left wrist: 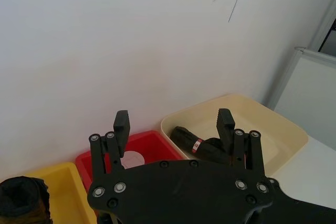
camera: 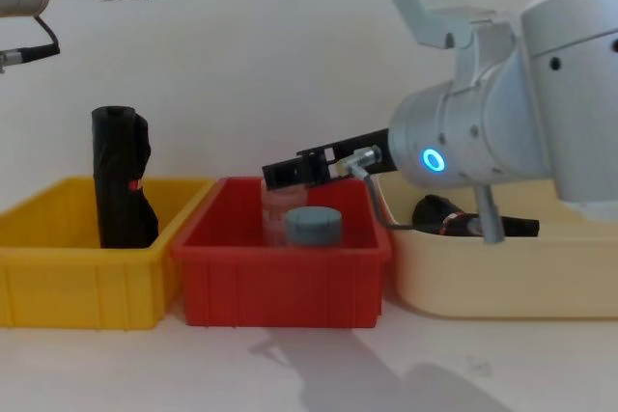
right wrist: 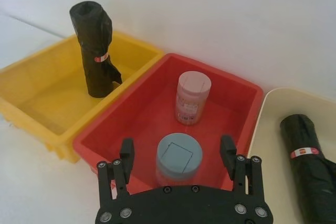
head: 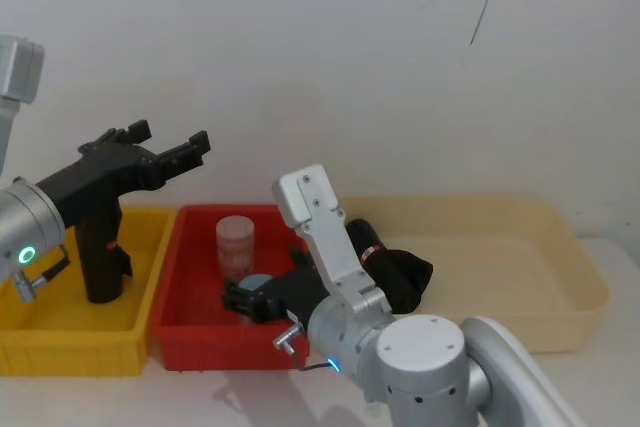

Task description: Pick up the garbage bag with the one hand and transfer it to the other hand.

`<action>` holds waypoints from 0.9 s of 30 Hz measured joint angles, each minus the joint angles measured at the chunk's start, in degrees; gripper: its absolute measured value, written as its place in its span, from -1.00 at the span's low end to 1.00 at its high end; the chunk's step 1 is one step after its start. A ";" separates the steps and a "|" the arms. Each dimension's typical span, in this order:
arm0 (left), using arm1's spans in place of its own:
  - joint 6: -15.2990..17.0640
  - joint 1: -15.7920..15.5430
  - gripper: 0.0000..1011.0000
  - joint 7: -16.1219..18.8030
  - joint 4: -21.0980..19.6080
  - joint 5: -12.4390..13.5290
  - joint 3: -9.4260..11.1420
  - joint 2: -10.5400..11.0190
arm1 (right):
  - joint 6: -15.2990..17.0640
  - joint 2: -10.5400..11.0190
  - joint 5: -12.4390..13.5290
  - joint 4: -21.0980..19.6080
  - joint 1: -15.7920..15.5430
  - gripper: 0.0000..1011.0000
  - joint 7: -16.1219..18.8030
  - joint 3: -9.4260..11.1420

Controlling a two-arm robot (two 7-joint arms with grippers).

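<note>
On the white worktop (camera: 435, 364) three bins stand in a row: a yellow bin (head: 140, 332), a red bin (head: 188, 247) and a cream bin (head: 580, 277). The garbage bag (head: 398, 272) lies on its side in the cream bin, its red-and-white band facing up, and nothing touches it. The right tool (head: 238, 302) hangs over the red bin, above a blue-lidded jar (right wrist: 179, 156), with its fingers spread wide and nothing between them. In the head view the bag lies near this tool, at about its 2 o'clock. The left tool (head: 170, 137) is raised high above the yellow bin, equally wide open and empty. The bag is well apart from it, toward its 4 o'clock. A second black roll (head: 100, 257) stands upright in the yellow bin.
</note>
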 joint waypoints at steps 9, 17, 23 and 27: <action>0.00 0.00 0.98 0.00 0.00 0.00 0.00 0.00 | 0.59 -2.21 -0.08 5.00 2.44 0.98 0.11 0.25; 0.00 -0.01 0.98 0.00 0.00 0.00 0.00 0.00 | 0.65 -3.55 -0.17 8.65 4.08 0.98 0.43 0.58; 0.00 0.00 0.98 0.00 0.00 0.00 0.00 0.00 | 0.67 -4.35 -0.22 11.26 4.97 0.98 0.77 0.78; 0.00 0.00 0.98 0.00 0.00 0.00 0.00 0.00 | 0.56 -4.81 -0.34 12.86 5.52 0.98 0.94 0.87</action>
